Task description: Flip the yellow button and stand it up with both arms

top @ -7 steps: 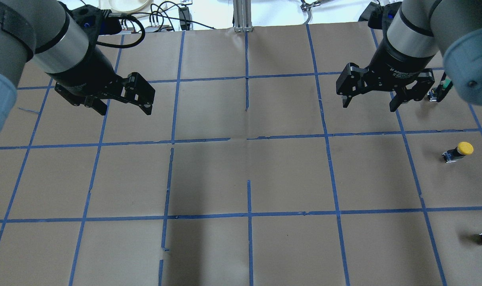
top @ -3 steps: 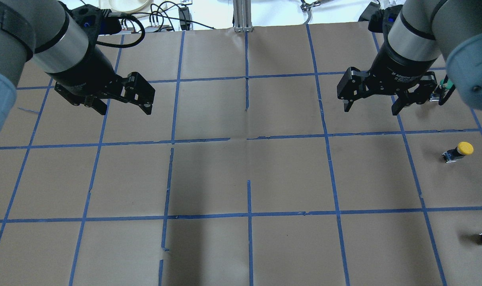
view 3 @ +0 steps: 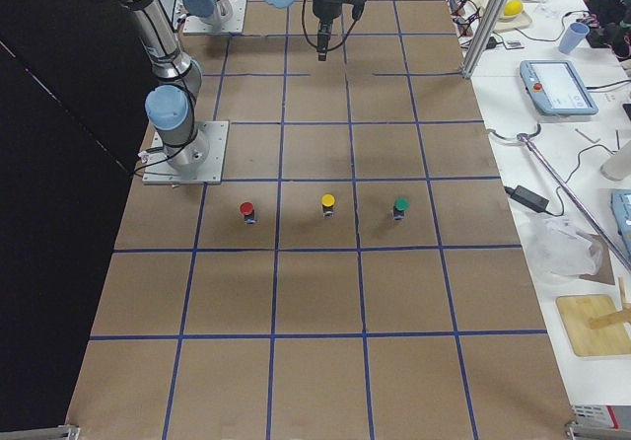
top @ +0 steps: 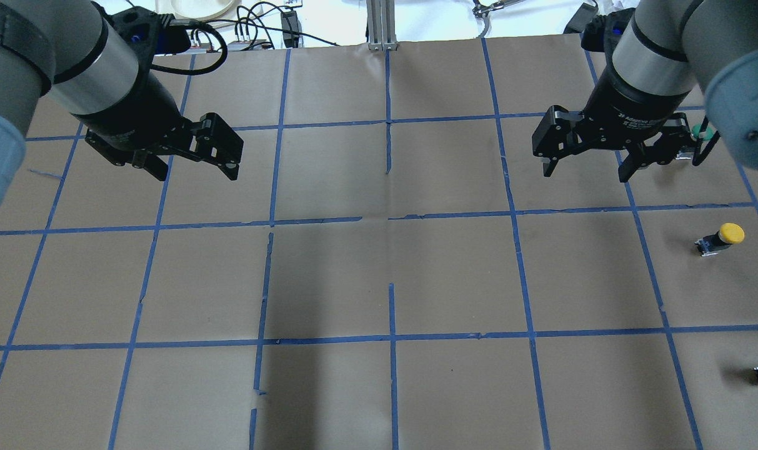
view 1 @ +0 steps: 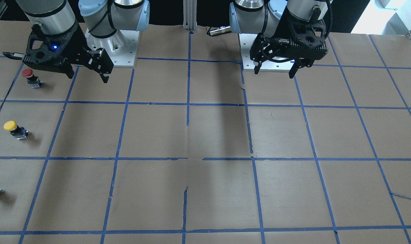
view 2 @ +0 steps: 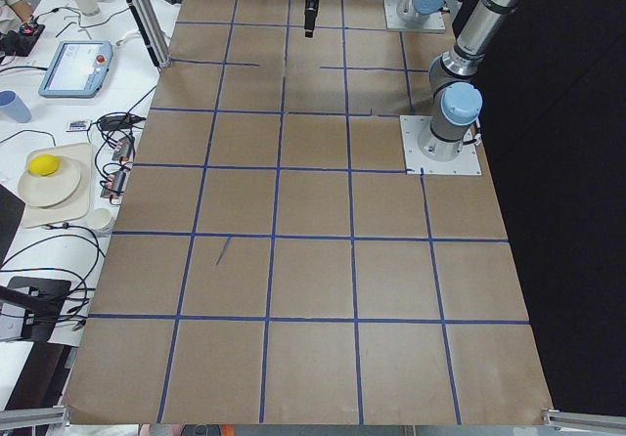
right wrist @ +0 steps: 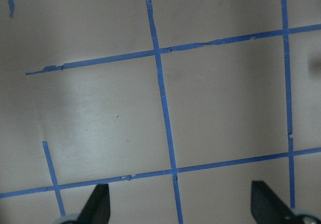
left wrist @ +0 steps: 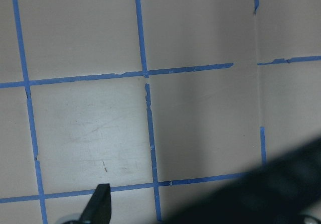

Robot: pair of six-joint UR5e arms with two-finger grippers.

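Grippers both empty, yellow button (top: 720,239) alone off to my right

My left gripper (top: 195,169) hangs above the table (top: 329,275) on my left side, spread wide with nothing between its fingers. In my left wrist view one fingertip (left wrist: 99,204) pokes in at the bottom edge over bare brown paper and blue tape lines (left wrist: 141,30). The other side is a dark blur, so I read the opening from the overhead and front views (both fingers show well apart there).

My right gripper (top: 585,173) hangs above the paper too, spread just as wide and holding nothing. My right wrist view shows its two fingertips (right wrist: 96,205) far apart at the bottom edge, with only paper and tape between them.

Further right, in a taped square, sits the yellow button, apart from both grippers and touched by neither. Its yellow cap shows above its dark body in every view that catches it, so it looks to be standing cap-up, though it is too small for me to be sure. From the right-end camera it is the middle one in a row of three, each in its own square: a red button (view 3: 246,209) toward my base and a green button (view 3: 400,206) on the far side. In the overhead view the green one peeks out just past my right gripper's outer finger, partly hidden.
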